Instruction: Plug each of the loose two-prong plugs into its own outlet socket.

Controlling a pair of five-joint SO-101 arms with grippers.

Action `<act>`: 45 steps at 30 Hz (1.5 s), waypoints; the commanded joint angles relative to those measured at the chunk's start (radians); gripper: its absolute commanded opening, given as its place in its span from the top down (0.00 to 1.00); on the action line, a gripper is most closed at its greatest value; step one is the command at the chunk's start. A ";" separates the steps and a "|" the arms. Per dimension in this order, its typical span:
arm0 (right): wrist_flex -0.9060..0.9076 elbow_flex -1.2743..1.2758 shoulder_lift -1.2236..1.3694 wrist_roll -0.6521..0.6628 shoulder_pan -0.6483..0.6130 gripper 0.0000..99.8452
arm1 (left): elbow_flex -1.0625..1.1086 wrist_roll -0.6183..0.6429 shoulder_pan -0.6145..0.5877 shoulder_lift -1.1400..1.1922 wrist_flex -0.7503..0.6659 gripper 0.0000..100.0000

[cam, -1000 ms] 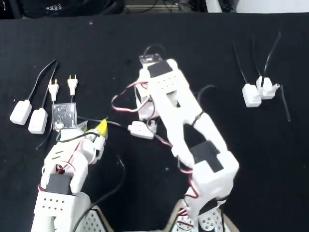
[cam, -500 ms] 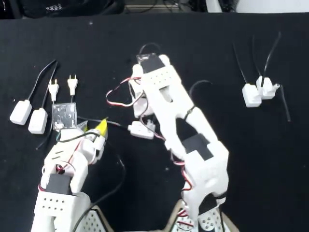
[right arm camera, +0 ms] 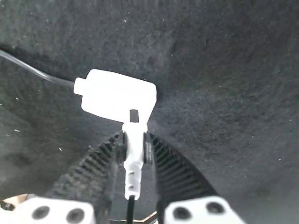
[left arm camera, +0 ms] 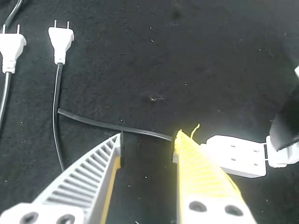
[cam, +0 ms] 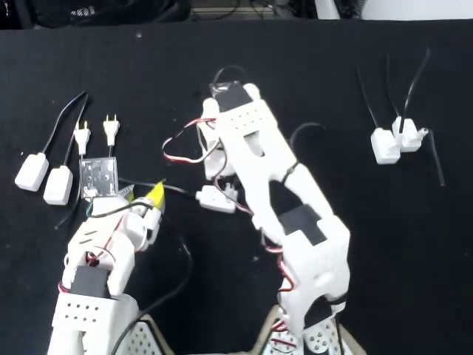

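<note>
At the table's middle, the right gripper point(right arm camera: 134, 141) pinches a white plug point(right arm camera: 133, 161) that touches an outlet socket point(right arm camera: 114, 95). The left gripper point(left arm camera: 148, 137) stands spread over a black cable point(left arm camera: 93, 120).

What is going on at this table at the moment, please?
The right gripper is shut on a white plug, its prongs at a white socket mid-table; whether it is seated, I cannot tell. The left gripper sits open astride a black cable. Two loose plugs lie on the table's left side, unplugged.
</note>
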 commanded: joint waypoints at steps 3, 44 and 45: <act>0.023 -0.016 -0.010 -0.020 -0.009 0.99 | -0.013 0.011 -0.002 -0.009 -0.020 0.81; -0.028 -0.004 -0.008 -0.025 0.068 0.99 | -0.013 0.011 -0.002 -0.009 -0.020 0.81; -0.026 -0.012 -0.008 -0.021 0.072 0.99 | -0.013 0.011 -0.002 -0.009 -0.020 0.81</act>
